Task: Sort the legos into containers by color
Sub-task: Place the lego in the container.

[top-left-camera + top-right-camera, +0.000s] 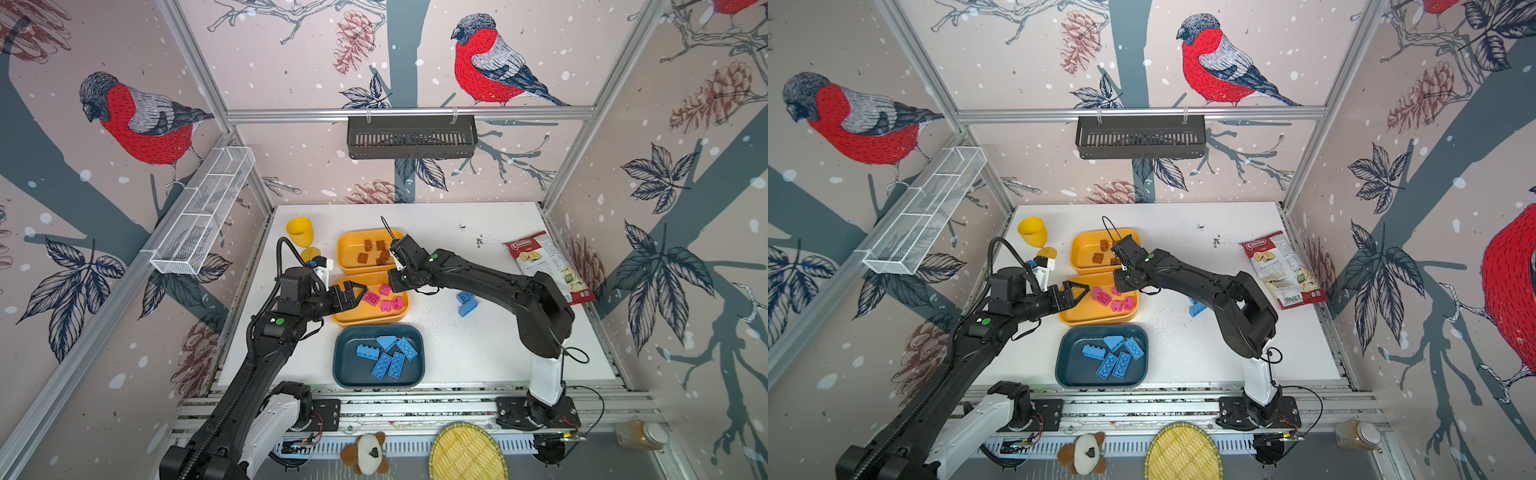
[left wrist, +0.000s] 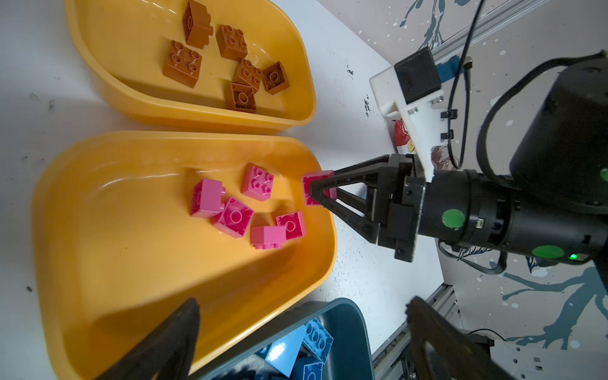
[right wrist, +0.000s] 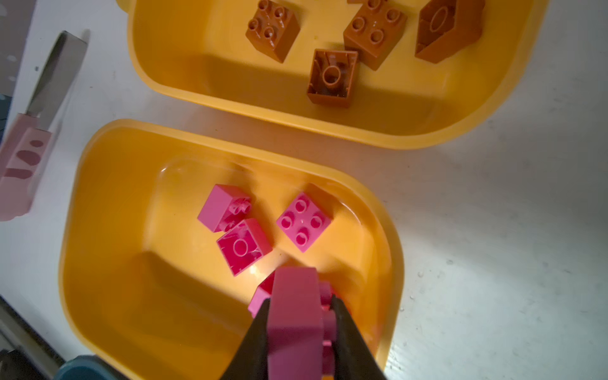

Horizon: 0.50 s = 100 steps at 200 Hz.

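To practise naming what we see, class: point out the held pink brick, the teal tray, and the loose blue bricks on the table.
pink brick (image 3: 294, 312): right wrist view, its smooth side face.
teal tray (image 1: 348, 374): a top view, a bare patch of its floor.
loose blue bricks (image 1: 468, 310): a top view, the nearer brick.

The left arm (image 1: 266, 345) and right arm (image 1: 498, 286) are black with white lower segments (image 1: 544, 382), round green stickers (image 2: 453, 218) and black cables (image 2: 485, 131); the right gripper (image 2: 317, 194) has triangular fingers (image 2: 362, 164).

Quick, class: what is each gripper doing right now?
Left gripper: open, holding nothing.
Right gripper: shut on a pink brick, over the middle tray.
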{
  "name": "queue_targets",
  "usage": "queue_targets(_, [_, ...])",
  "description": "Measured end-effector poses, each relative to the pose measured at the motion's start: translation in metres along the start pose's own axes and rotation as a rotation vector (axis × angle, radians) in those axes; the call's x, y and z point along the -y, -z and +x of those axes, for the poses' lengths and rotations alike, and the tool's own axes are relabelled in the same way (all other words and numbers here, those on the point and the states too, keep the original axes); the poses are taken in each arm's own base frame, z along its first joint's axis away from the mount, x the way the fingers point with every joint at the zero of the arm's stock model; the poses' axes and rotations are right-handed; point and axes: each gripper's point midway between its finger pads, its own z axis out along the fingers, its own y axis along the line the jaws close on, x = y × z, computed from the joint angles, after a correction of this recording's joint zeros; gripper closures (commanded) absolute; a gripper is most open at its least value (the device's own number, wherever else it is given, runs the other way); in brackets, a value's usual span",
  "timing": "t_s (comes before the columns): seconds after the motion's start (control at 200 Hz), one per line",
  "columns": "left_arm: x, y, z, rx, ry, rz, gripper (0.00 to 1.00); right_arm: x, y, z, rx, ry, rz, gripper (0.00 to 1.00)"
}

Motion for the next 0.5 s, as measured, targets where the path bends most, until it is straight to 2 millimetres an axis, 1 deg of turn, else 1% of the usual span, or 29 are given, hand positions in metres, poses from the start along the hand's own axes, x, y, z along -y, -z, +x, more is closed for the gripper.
queue_targets(0.07, [0.0, 0.0, 0.0, 0.001, 0.0, 0.0, 0.03, 0.003, -0.001, -0.001, 0.003, 0.001, 0.022, 0.47])
queue_targets(0.125, [0.0, 0.0, 0.0, 0.0, 0.001, 0.0, 0.03, 0.004, 0.001, -0.005, 0.012, 0.002, 0.035, 0.42])
queue_targets(0.235, [-0.002, -0.002, 0.001, -0.008, 0.007, -0.003, 0.03, 0.01, 0.008, -0.011, 0.032, -0.005, 0.056, 0.42])
queue_targets(0.29, [-0.002, -0.002, 0.002, -0.01, 0.01, -0.003, 0.03, 0.017, 0.017, -0.013, 0.042, -0.016, 0.063, 0.42])
queue_targets(0.345, [-0.003, -0.003, 0.001, -0.011, 0.01, -0.003, 0.03, 0.031, 0.029, -0.016, 0.062, -0.038, 0.082, 0.41])
queue_targets(0.39, [-0.002, -0.003, 0.001, -0.012, 0.011, -0.001, 0.03, 0.044, 0.039, -0.015, 0.072, -0.058, 0.1, 0.38])
queue_targets(0.45, [-0.003, -0.004, 0.002, -0.017, 0.013, 0.002, 0.03, 0.065, 0.049, -0.009, 0.075, -0.088, 0.132, 0.33])
queue_targets(0.5, [-0.003, -0.005, 0.003, -0.023, 0.016, 0.002, 0.03, 0.084, 0.055, -0.001, 0.066, -0.119, 0.158, 0.28])
